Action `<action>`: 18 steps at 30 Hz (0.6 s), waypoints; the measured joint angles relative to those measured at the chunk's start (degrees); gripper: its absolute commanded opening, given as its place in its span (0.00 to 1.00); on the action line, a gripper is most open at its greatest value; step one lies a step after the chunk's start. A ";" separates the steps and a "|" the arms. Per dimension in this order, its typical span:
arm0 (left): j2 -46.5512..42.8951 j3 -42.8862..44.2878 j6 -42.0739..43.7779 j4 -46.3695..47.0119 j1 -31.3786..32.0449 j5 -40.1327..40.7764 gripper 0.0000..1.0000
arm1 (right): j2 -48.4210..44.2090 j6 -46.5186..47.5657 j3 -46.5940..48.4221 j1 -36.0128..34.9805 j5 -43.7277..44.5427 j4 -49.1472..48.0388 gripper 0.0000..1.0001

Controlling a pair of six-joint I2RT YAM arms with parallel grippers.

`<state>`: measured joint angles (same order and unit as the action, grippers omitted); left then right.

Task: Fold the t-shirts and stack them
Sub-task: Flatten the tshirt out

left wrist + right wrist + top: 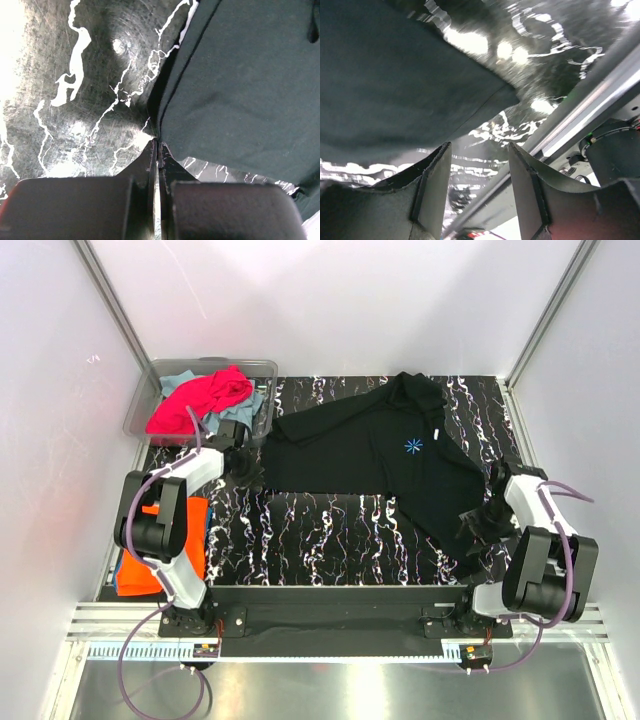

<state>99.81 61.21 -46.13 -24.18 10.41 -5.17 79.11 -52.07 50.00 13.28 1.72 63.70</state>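
Fingers (pixel 140 200) of the left end effector (pixel 156 145) fill the bottom of the left wrist view, pressed together with no gap between them. Their tips meet the hem of the black t-shirt (pixel 400 455); whether cloth is caught between them cannot be told. The right end effector (pixel 479 147) has its fingers apart, with the marbled black-and-white bench (pixel 330 530) showing between them. It sits just beside the shirt's near right edge, and nothing is in its grip.

The black t-shirt lies spread across the middle and right of the bench. It carries a small blue logo (pixel 413 446) on the chest, and one part reaches down toward the right arm.

At the far left corner stands a clear plastic bin (pixel 250 362). It holds a crumpled magenta-pink t-shirt (pixel 200 400) on top of a light teal-blue t-shirt (pixel 180 380). An orange t-shirt (pixel 130 570) lies at the near left of the bench, partly hidden by the left arm.
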 measured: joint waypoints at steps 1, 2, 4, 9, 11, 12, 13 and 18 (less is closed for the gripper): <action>-0.22 0.00 0.31 -0.04 0.02 0.00 0.00 | -0.13 -0.79 -0.33 0.61 0.66 0.00 0.56; -0.33 0.00 0.70 -0.07 0.02 0.00 0.00 | -0.39 -1.57 -0.61 1.11 1.25 0.02 0.56; -0.35 0.02 1.16 -0.13 0.00 0.00 0.00 | -0.90 -3.26 -0.83 2.32 2.51 0.04 0.54; -0.35 0.09 1.62 -0.22 -0.17 0.00 0.00 | -0.44 -9.38 -2.16 4.68 2.78 -1.33 0.47; -0.33 0.22 1.84 -0.26 -0.37 0.00 0.00 | 0.63 -11.34 -4.44 4.68 0.72 -4.42 0.48; -0.33 0.33 2.01 -0.33 -0.46 -0.02 0.00 | 1.57 -11.85 -5.03 4.68 0.00 -5.44 0.48; -0.33 0.59 2.21 -0.46 -0.68 -0.04 0.00 | 3.82 -12.11 -5.22 4.68 -1.01 -6.60 0.48; -0.33 1.73 2.80 -0.57 -1.66 -0.22 0.00 | 12.26 -11.19 -1.84 4.48 -4.59 -9.99 0.47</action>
<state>99.48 62.94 -43.33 -24.75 8.75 -5.39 91.37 -63.26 48.16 17.76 -2.87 53.71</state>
